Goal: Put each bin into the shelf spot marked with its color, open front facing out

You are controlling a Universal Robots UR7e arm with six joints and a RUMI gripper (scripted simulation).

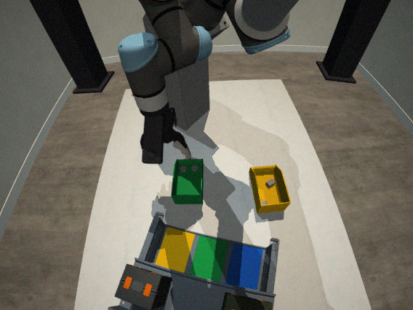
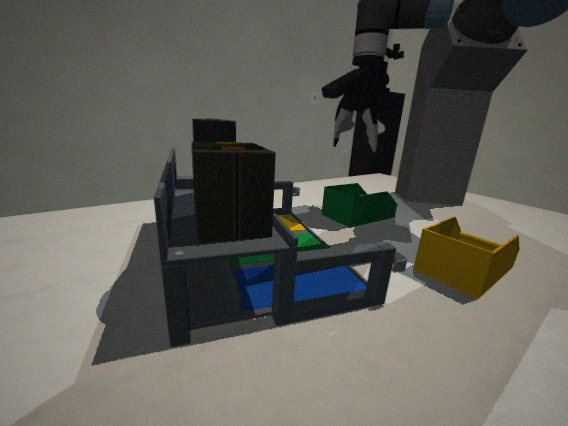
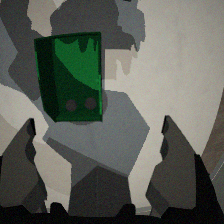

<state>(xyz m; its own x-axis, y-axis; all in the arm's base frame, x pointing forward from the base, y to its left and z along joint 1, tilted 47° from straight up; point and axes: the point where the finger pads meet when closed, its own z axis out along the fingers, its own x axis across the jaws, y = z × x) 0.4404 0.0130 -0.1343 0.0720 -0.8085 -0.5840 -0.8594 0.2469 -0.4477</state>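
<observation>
Dim, hard layered shadows across table (image 1: 109,204), blocky blur

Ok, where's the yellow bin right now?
In the top view the yellow bin sits on the table, right of the green bin and just in front of the shelf, nearer its blue end.

Green bin (image 1: 187,181) flat on the table between arm and shelf, open top up, two small round grey parts (image 1: 189,169) side by side at the end farther from the shelf. Yellow bin (image 1: 269,188) well apart to its side, turned slightly askew, likewise upright on the table, carrying a grey block (image 1: 270,183) near the middle and a smaller grey piece (image 1: 264,202) toward the shelf end; one end wall cut lower than the rest. Grey shelf (image 1: 275,243) with three floor marks in a row: yellow (image 1: 174,249), green (image 1: 208,257), blue (image 1: 246,265), all unoccupied. Neither bin touching the shelf.
</observation>
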